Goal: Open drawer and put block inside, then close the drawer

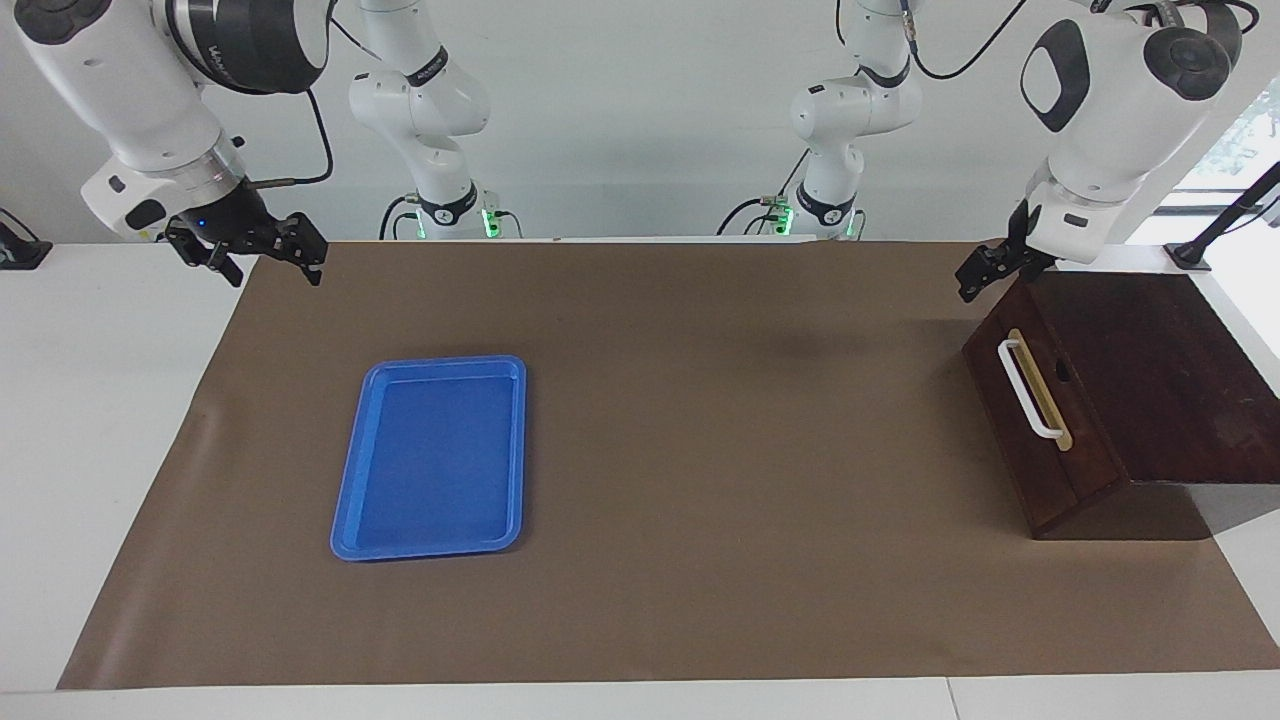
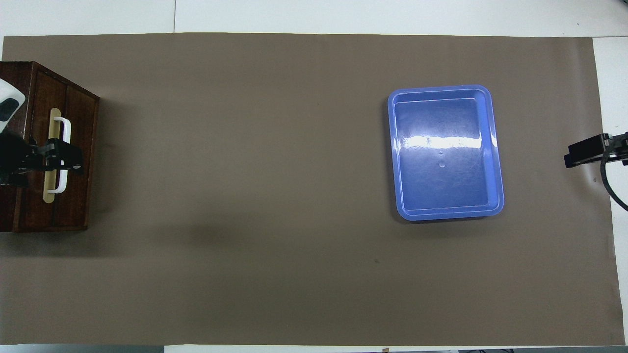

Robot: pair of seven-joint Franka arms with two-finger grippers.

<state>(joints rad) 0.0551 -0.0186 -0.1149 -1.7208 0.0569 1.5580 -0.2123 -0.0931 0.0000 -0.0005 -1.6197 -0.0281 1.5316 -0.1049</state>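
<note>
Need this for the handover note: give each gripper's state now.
Left gripper: open, holding nothing, raised beside the drawer.
Right gripper: open, holding nothing.

wall: plain white | table [image 1: 120, 400]: white | cover [image 1: 700, 450]: brown paper | light: even
</note>
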